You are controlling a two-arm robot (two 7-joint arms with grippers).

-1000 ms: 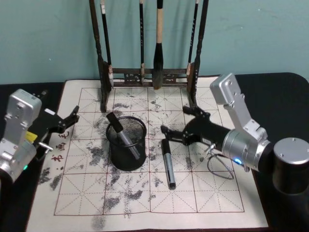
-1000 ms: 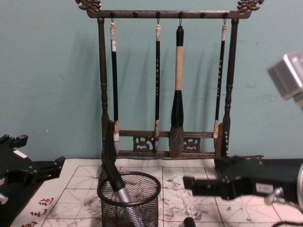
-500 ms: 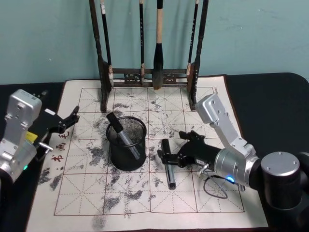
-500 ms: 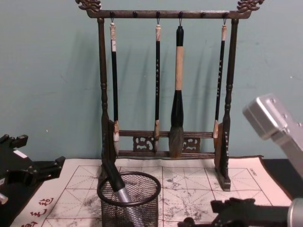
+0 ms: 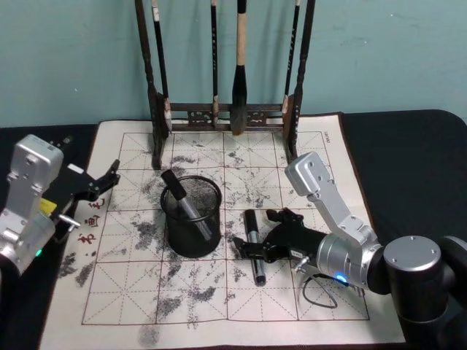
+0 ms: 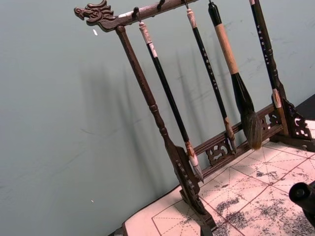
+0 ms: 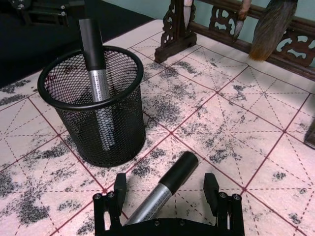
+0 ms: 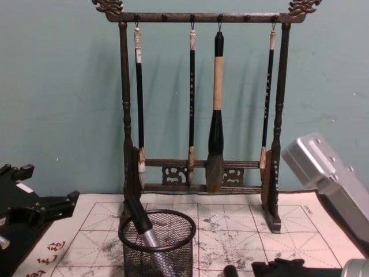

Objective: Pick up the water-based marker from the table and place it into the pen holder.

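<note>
1. Fingers [image 7: 119, 189] of the right claw [image 7: 165, 186] stand apart, released, low on the mat [image 5: 190, 292]. They straddle the water-based marker [image 7: 156, 197] without touching it.
2. The marker lies flat on the bench [image 5: 408, 160], just beside the pen holder [image 7: 118, 129]. The holder stands upright with another marker [image 7: 96, 64] leaning inside.
3. The step in hand looks like the grasp, not yet closed.
4. The next move calls for clenching on the barrel and lifting it clear of the rim. Then it needs tipping upright over the holder's mouth before letting go.
5. The left claw [image 5: 98, 184] is parked at the mat's left edge, and it is open and empty.
</note>
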